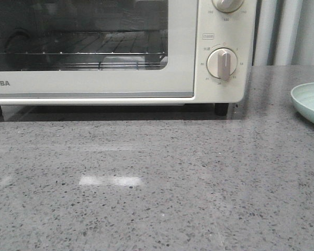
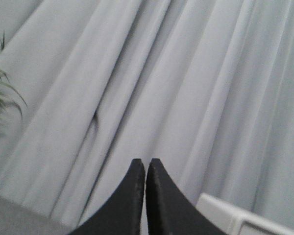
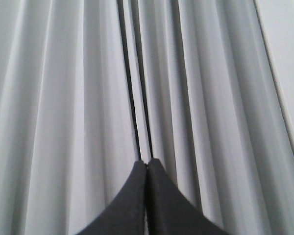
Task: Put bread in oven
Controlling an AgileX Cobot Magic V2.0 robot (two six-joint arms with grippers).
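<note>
Cream-white oven [image 1: 120, 49]: door shut, wire rack [image 1: 83, 52] bare behind the glass, timer knob [image 1: 222, 64] on its panel. Counter [image 1: 146, 183]: grey speckled stone in front of oven. Plate [image 1: 311, 102]: pale green, rim only, well right of oven. Bread: not in view; may lie on the plate's hidden part. Left gripper [image 2: 145, 164]: fingertips together, empty, facing curtain [image 2: 186, 88]. Right gripper [image 3: 146, 164]: likewise closed, empty. Risk: door shut, so bread brought now would meet glass; open first.
</note>
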